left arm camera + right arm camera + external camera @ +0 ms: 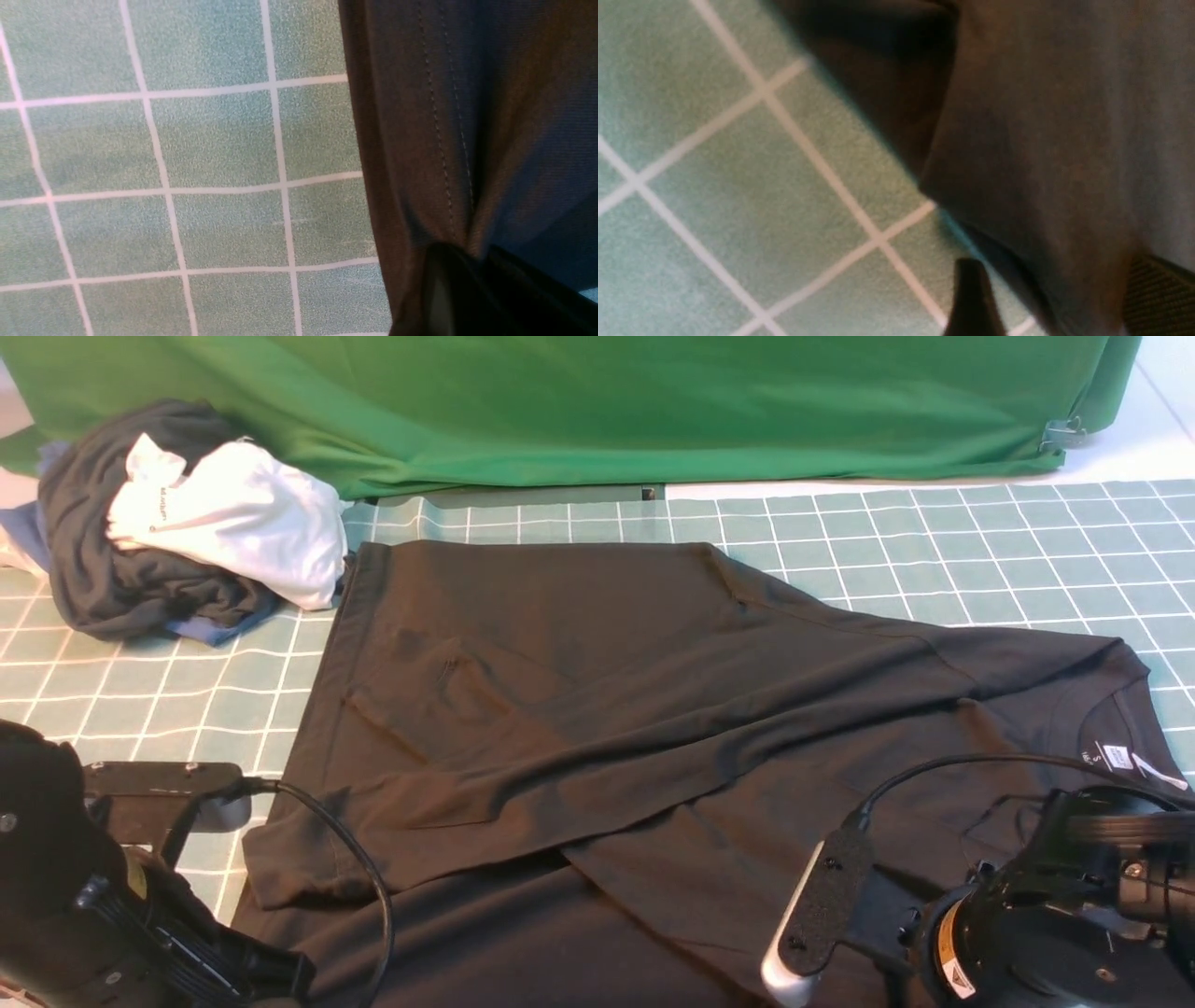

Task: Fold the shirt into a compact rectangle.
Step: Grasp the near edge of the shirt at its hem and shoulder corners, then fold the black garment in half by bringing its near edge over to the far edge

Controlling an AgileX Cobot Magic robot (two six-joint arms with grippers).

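Observation:
The black shirt [597, 709] lies spread on the grid mat, one side folded across its middle, its white neck label [1116, 756] at the right. My left arm [93, 896] is at the shirt's near left corner. In the left wrist view my left gripper [472, 254] is shut on the stitched hem of the shirt [444, 116]. My right arm [1027, 915] hangs over the near right part by the collar. In the right wrist view my right gripper [1059, 280] stands open, its fingers [971, 298] well apart, with an edge of the shirt [1064, 116] lying between them.
A pile of dark grey and blue clothes [121, 569] topped by a white garment [233, 513] sits at the back left. A green cloth [597, 401] hangs along the back. The green grid mat [934, 541] covers the table.

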